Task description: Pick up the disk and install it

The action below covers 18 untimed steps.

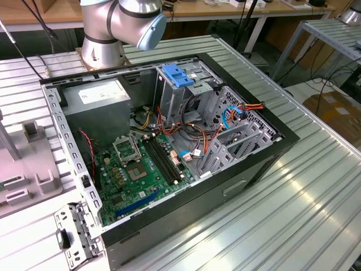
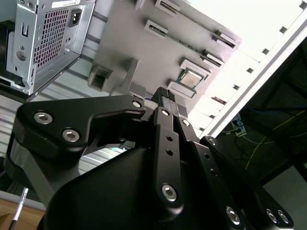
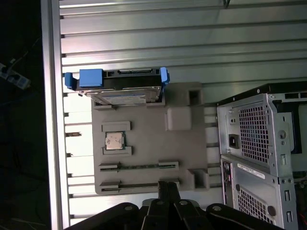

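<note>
looking across the exterior view from its left, you had a grey fixture plate point(image 1: 48, 189) lying on the ribbed metal surface point(image 1: 304, 214), with a loose perforated bracket point(image 1: 73, 237) just beside the open computer case point(image 1: 186, 220). inside the case, the large grey box point(image 1: 96, 104) with its white sticker sat next to the green motherboard point(image 1: 132, 169). further toward the exterior view's right stood the upright metal cage point(image 1: 180, 99) with its blue latch point(image 1: 177, 75), and coloured cables point(image 1: 248, 107) ran past it. your arm point(image 1: 121, 22) rose behind the case.

in the first wrist view, the disk point(image 3: 125, 91), with its blue side rails, rested at the edge of the fixture plate farthest from your claw point(image 3: 168, 186), well apart from it. whether it lay flat or tilted could not be told. a small square chip point(image 3: 115, 141) sat in a pocket of the plate between the two. your claw was pinched together with nothing between its tips, hovering at the plate's near edge. the second wrist view showed the claw point(image 2: 166, 94) pressed together the same way.
</note>
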### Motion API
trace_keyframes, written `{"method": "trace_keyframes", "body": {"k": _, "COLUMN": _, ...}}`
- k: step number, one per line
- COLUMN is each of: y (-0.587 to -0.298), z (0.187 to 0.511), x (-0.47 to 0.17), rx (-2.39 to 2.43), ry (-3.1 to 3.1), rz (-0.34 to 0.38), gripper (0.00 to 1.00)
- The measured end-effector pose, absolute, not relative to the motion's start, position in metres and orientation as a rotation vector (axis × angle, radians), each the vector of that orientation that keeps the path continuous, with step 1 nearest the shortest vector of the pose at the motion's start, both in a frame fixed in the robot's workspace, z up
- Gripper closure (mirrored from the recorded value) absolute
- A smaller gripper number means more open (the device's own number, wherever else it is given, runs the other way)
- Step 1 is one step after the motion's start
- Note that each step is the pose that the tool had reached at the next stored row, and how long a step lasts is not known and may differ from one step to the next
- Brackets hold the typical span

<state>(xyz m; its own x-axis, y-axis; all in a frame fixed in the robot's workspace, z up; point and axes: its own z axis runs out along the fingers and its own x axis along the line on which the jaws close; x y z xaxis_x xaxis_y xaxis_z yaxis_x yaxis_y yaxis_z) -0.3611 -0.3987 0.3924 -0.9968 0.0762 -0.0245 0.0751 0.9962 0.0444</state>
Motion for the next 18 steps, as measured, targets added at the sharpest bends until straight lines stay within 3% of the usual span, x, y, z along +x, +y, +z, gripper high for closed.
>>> {"method": "trace_keyframes", "body": {"k": 18, "y": -0.396, "z": 0.391, "x": -0.374, "rx": 0.118, "ry": 3.112, "rz": 0.068, "gripper": 0.89}}
